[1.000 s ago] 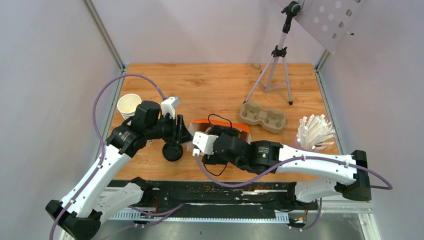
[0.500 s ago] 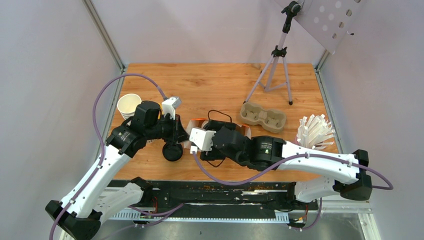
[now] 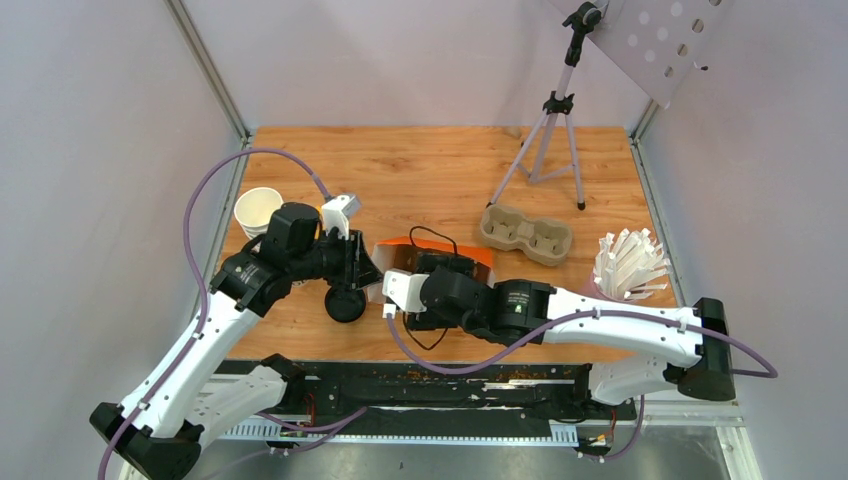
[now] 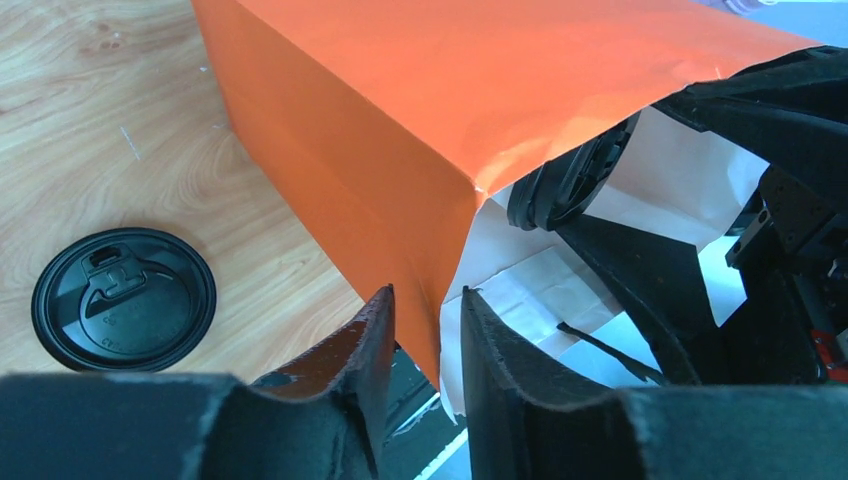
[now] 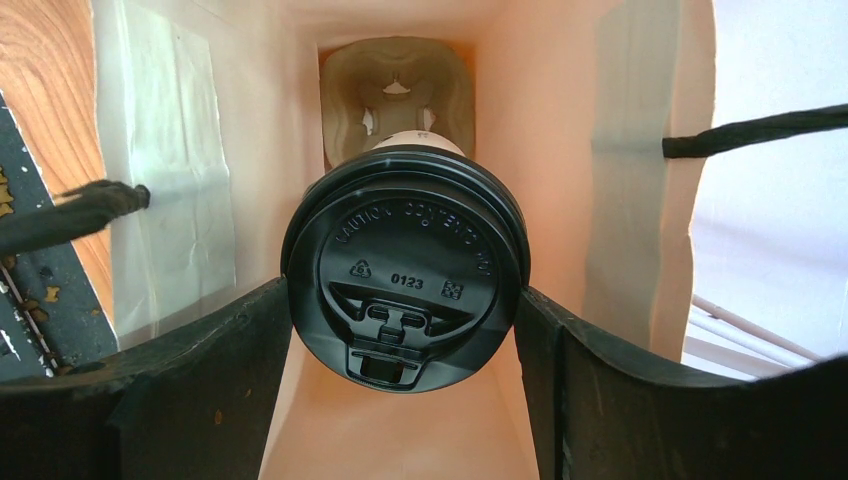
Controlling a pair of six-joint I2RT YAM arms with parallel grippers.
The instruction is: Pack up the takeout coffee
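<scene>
Cup (image 5: 404, 272) clamped by right gripper (image 5: 403, 300), held inside bag (image 5: 530, 130) mouth above tray (image 5: 396, 90). Bag rim straddled by left gripper (image 4: 425, 340); pinch cannot be told. Risk: rim released, mouth collapsed, cup snagged and tipped.

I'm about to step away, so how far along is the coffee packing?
Done: a cup carrier sits deep inside the orange bag. In hand: the right gripper holds a lidded cup in the bag's mouth, while the left gripper straddles the bag's edge. Left: seat the cup in the carrier and release.
</scene>
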